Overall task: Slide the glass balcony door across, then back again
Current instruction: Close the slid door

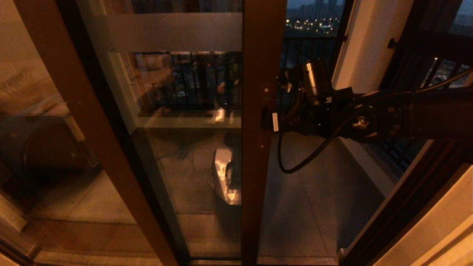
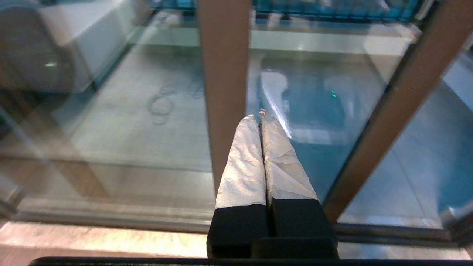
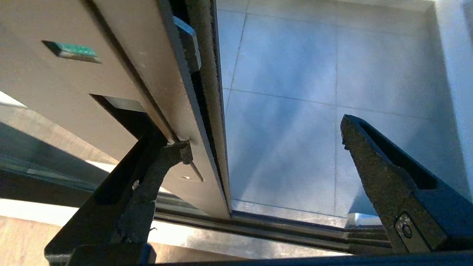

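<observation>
One tall door (image 1: 192, 122) stands upright, its stile (image 1: 258, 147) running vertically with the doorway open to its right. My right arm reaches level to that stile; my right gripper (image 3: 262, 144) straddles its edge, jaws spread, one finger (image 3: 162, 159) touching it. My left gripper (image 2: 260, 122) is clenched empty near the door's glass.

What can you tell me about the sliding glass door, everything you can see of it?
The glass door is a tall clear pane in a dark reddish-brown frame, with a frosted band across its top. It stands upright, slid partly open, with the tiled balcony floor showing past its edge. Its upright frame bar carries a small dark handle. The right gripper is open at that edge, one finger against the bar by the handle recess.
</observation>
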